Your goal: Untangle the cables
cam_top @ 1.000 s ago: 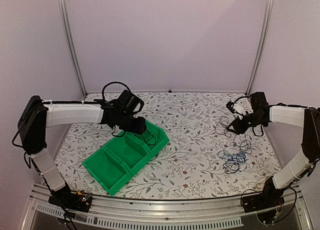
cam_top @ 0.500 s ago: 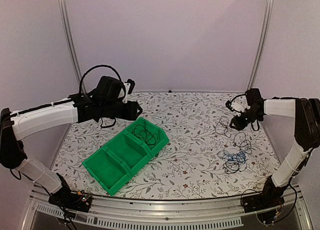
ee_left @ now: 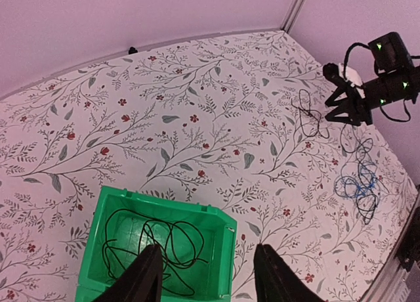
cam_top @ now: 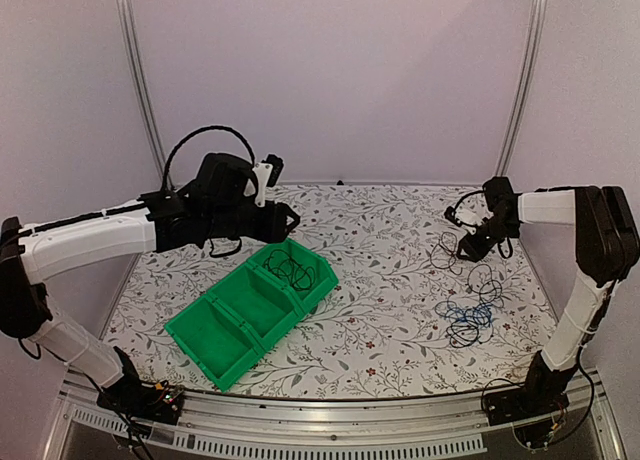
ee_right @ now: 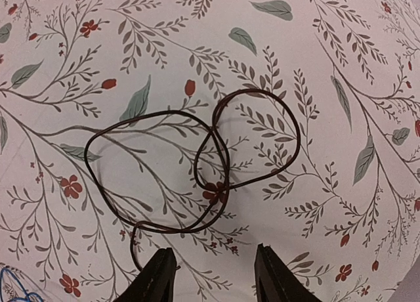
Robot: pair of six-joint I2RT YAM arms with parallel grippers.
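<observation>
Green plastic dominates the top view: a three-compartment green bin (cam_top: 228, 378) is set askew toward the near left corner of the desk (cam_top: 380, 230), and a coiled black cable (cam_top: 292, 270) lies in its far compartment. The left tool (cam_top: 285, 221) hangs above that end. By the right edge, loose black loops (cam_top: 487, 280) and a blue cable (cam_top: 468, 320) are spread out, the blue one closer to the near edge. The right tool (cam_top: 470, 248) is held low over the farthest loops.

In the left wrist view, the left tool's fingers (ee_left: 147, 279) are seen parted with nothing between them, directly over the coil. A careless descent could snag that coil or shove the bin.

In the right wrist view, the right tool's fingers (ee_right: 161, 276) are likewise spread and empty above a figure-of-eight loop (ee_right: 214, 189). If they are closed at the crossing, both strands could be pinched and the twist tightened. The wire (far thinner than a finger) could also slip free, or be dragged into the blue tangle.

No brand, label or writing can be read in any view.
</observation>
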